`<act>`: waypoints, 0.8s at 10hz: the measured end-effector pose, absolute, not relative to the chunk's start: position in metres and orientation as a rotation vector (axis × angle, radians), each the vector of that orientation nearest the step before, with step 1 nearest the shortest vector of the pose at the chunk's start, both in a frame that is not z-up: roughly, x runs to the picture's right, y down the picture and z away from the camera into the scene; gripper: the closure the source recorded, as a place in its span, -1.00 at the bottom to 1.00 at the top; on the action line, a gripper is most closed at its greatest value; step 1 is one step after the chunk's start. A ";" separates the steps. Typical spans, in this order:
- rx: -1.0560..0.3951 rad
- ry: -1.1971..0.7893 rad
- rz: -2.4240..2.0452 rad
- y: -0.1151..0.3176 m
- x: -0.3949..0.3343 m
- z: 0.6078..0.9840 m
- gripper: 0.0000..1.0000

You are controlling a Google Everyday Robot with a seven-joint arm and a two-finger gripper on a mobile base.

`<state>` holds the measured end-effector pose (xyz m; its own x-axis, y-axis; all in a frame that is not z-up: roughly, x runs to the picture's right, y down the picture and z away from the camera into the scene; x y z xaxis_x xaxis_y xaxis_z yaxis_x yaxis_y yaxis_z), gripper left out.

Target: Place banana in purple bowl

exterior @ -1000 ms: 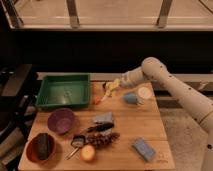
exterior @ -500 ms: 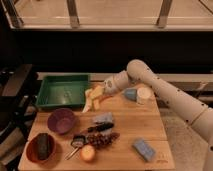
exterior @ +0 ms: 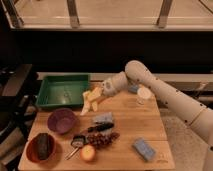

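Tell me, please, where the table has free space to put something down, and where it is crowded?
Bare wood lies between the purple bowl and the blue-grey packet, and right of that packet below the white cup. The front is crowded: grapes, round fruit, orange-red bowl. The claw holds the banana beside the green tray.

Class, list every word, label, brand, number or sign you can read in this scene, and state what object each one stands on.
No text is readable anywhere in the camera view.
The blue packet at the table's front right: any print is too blurred to read.
The white cup: no legible marking.
The end effector holds the banana above the table between the green tray and the purple bowl; none bears lettering.
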<state>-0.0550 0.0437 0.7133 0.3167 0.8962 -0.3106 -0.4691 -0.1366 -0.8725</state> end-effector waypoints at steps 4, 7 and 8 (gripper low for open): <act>-1.140 -0.491 1.224 0.045 -0.088 0.715 1.00; -1.114 -0.512 1.194 0.048 -0.146 0.719 0.65; -1.110 -0.519 1.180 0.050 -0.165 0.721 0.41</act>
<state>-0.1652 0.0498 0.7209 0.3512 0.9127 -0.2088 -0.4625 -0.0247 -0.8863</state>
